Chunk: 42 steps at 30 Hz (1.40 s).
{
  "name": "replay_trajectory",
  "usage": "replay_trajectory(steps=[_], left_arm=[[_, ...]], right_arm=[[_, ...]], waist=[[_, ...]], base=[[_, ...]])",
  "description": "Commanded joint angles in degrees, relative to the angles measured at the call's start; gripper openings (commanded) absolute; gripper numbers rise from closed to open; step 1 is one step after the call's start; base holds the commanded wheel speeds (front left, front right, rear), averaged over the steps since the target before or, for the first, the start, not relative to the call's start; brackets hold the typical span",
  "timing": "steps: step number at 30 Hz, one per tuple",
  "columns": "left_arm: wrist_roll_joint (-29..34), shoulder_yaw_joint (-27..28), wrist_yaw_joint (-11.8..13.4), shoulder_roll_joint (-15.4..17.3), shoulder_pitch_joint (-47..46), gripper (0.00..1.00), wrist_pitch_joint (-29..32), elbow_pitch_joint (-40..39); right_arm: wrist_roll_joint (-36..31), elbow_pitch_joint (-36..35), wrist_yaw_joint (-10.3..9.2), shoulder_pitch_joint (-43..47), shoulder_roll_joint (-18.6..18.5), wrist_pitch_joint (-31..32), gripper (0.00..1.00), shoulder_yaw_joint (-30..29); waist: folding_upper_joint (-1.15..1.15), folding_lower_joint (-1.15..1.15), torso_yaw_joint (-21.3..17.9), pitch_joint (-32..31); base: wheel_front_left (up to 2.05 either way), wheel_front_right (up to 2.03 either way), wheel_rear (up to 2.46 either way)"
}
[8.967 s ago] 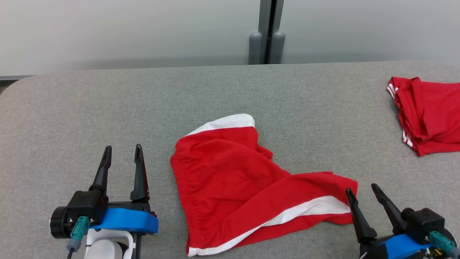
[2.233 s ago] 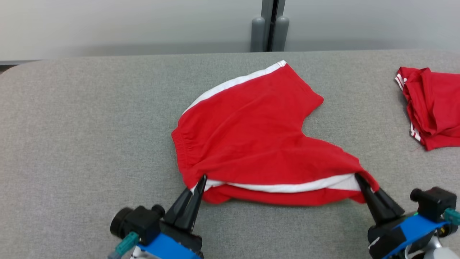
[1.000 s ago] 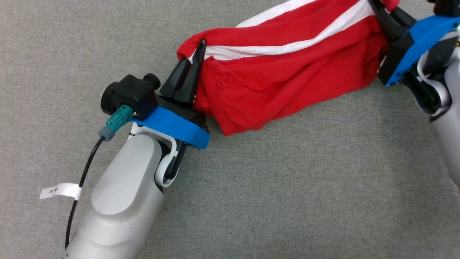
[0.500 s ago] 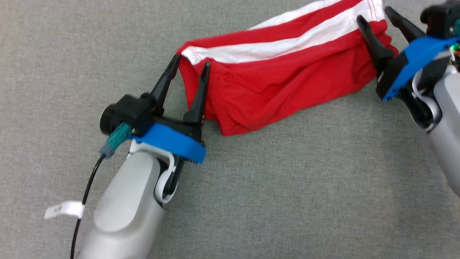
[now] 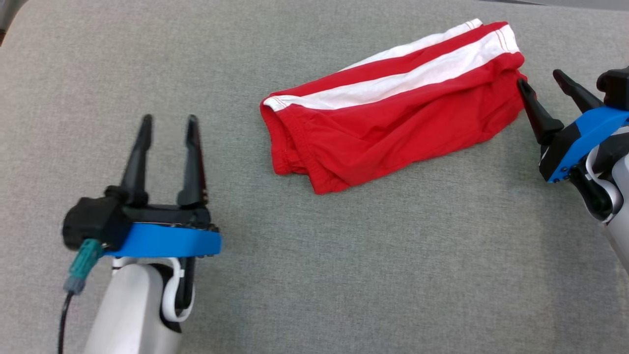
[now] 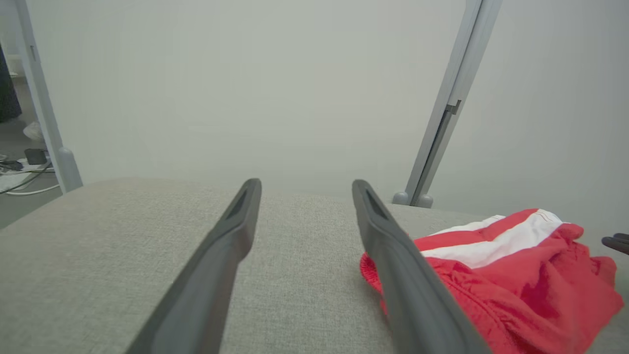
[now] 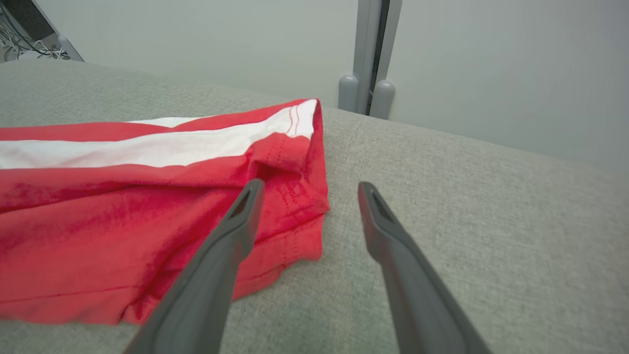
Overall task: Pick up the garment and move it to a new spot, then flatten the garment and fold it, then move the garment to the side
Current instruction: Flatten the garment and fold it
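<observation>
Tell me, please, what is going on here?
A two-armed robot is folding a pair of red shorts with white stripes. The shorts lie folded on the grey table, and nothing holds them. The left gripper is open and well clear to their left. The right gripper is open close beside their right end; whether a finger touches the cloth is unclear.

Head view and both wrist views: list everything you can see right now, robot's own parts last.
shorts: one, red with white stripes, folded on the table
table: one, grey fabric, under everything
wall: one, pale grey, behind table
posts: at least two, grey, against the wall
cables: several, dark and white, floor beyond table
left gripper: one, black, open, left of shorts, apart
right gripper: one, black, open, at shorts' right end
</observation>
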Motion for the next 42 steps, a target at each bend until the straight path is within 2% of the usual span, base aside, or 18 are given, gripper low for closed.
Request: replay_trajectory(steps=[1, 9, 20, 21, 22, 23, 32, 37, 42], left_arm=[[0.8, 1.4, 0.5, -0.4, 1.1, 1.0, -0.3, -1.4], [3.1, 4.9, 0.6, -1.5, 3.3, 1.0, -0.3, -4.8], [3.4, 4.9, 1.5, -1.9, 4.1, 1.0, -0.3, -5.3], [3.3, 4.7, 1.7, -1.9, 4.2, 1.0, -0.3, -5.3], [3.1, 4.4, 1.7, -2.0, 4.2, 1.0, -0.3, -5.2], [3.0, 4.2, 1.9, -2.0, 4.1, 1.0, -0.3, -5.1], [3.9, 4.2, 1.9, -1.9, 4.8, 1.0, -0.3, -4.5], [5.0, 5.1, 1.3, -1.9, 6.4, 1.0, -0.3, -4.3], [6.1, 6.9, 0.6, -1.9, 8.7, 1.0, -0.3, -4.0]], right_arm=[[0.2, 0.7, 0.03, 0.7, -0.4, 0.0, 1.0, -0.2], [-0.2, 5.2, 0.04, -0.7, -0.4, 1.3, 1.0, -1.2], [0.8, 10.9, 0.04, -1.8, 3.6, 1.8, 0.98, -1.0], [0.9, 11.4, 0.04, -1.9, 3.8, 2.0, 0.49, -1.0], [0.9, 11.9, 0.04, -2.0, 4.1, 1.9, 0.11, -0.9], [1.0, 12.3, 0.04, -2.0, 4.5, 1.8, 0.0, -0.9], [3.2, 12.0, 0.03, 0.6, 6.6, -3.7, 0.0, -0.8], [5.5, 9.0, 0.04, 5.8, 7.3, -6.6, 0.0, -0.5], [7.8, 4.5, 0.03, 13.9, 6.8, -8.4, 0.0, -2.5]], waist=[[0.0, 0.01, 0.5, 0.1], [0.0, 0.01, 2.8, 0.8], [0.0, 0.01, 4.0, 0.6], [0.0, 0.01, 4.0, 0.6], [0.0, 0.01, 4.1, 0.6], [0.0, 0.01, 4.1, 0.6], [0.0, 0.01, 2.1, -2.1], [0.0, 0.01, -0.6, -5.0], [0.0, 0.01, -3.5, -8.1]], base=[[0.0, 0.0, 0.0], [0.0, 0.0, 0.0], [0.0, 0.0, 0.0], [0.0, 0.0, 0.0], [0.0, 0.0, 0.0], [0.0, 0.0, 0.0], [0.0, 0.0, 0.0], [0.0, 0.0, 0.0], [0.0, 0.0, 0.0]])
